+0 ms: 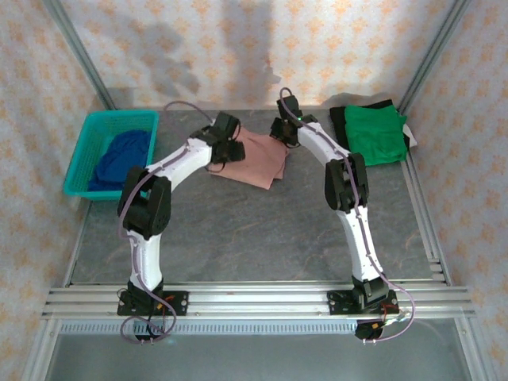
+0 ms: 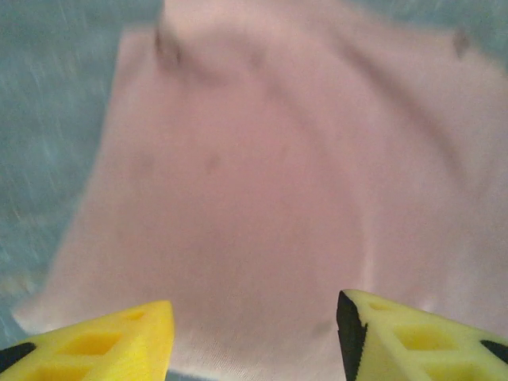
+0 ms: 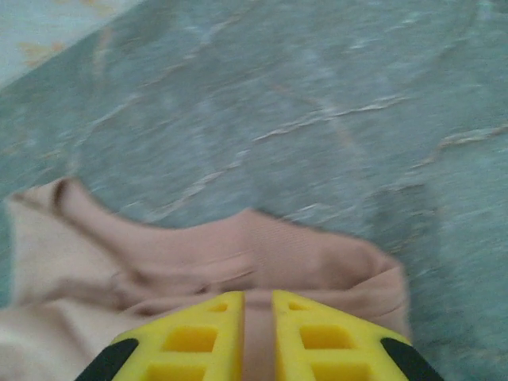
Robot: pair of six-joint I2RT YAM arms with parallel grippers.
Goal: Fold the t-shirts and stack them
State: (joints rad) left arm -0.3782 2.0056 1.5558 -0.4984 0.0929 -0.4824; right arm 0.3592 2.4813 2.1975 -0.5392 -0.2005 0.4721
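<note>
Neither of my grippers held the pink tee (image 3: 302,254); a pull with only one could have dragged the layers askew or let the thin cloth slip free. My left gripper (image 2: 254,308) hung just above the tee, jaws apart. The tee lay by the middle of the worktop's (image 1: 238,230) far edge.
</note>
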